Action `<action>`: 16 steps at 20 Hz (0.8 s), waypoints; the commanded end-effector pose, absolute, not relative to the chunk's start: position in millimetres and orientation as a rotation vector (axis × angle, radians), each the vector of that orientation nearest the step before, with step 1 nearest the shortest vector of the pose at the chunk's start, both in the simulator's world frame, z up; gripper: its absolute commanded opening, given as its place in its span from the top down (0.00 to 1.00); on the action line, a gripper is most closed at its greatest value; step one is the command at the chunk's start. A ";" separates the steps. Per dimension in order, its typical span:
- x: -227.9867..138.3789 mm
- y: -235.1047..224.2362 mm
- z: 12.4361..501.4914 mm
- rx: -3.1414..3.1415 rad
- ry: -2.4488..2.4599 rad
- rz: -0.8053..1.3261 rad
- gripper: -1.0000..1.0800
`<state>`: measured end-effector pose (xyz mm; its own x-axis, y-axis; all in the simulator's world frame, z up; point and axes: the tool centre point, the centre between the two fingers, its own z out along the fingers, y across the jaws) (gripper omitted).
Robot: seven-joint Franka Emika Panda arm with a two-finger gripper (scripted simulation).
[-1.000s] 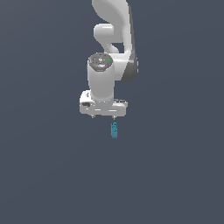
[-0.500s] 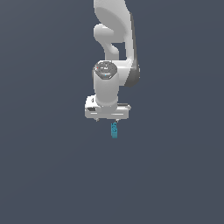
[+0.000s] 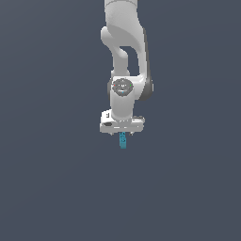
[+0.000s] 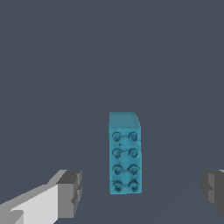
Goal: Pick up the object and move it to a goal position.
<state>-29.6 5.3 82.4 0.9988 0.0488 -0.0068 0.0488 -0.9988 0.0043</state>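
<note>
Right now, the only thing near the robot is the little teal-blue block (image 3: 123,141). All around it is plain dark gray table (image 3: 52,179), and nothing sits in the way on any side.

From the exterior view, the white arm (image 3: 124,52) comes down from the top of the picture. It bends at a round joint and then points straight down. Its end effector (image 3: 122,133) hangs at the bottom, just above the block. The block pokes out from under it, thin and tall, a bit toward the exterior view's right of the middle of the wide white hand part.

From the wrist view, the block (image 4: 124,153) looks like a toy building brick — it has two rows of four small round bumps on its face. It lies in the space between the two gray fingers (image 4: 70,192). One finger is on one side of the brick and the other finger is on the far side, half cut off by the edge of the picture. The fingers are spread wide apart — neither one touches the brick, and dark table shows in the gaps on both sides. The brick sits closer to the finger with the white part behind it.
</note>
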 end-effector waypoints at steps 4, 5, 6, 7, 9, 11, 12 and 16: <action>-31.6 11.4 72.5 3.140 0.098 0.000 0.04; -31.7 11.4 72.2 3.140 0.098 0.000 0.04; -31.7 11.0 73.2 3.140 0.096 -0.003 0.04; -31.7 11.0 72.8 3.140 0.096 -0.003 0.04; -31.8 11.0 70.1 3.140 0.096 -0.003 0.04; -32.0 11.0 64.6 3.140 0.096 -0.003 0.04; -32.1 11.0 60.8 3.140 0.096 -0.003 0.04; -32.8 11.2 40.6 3.140 0.097 -0.002 0.04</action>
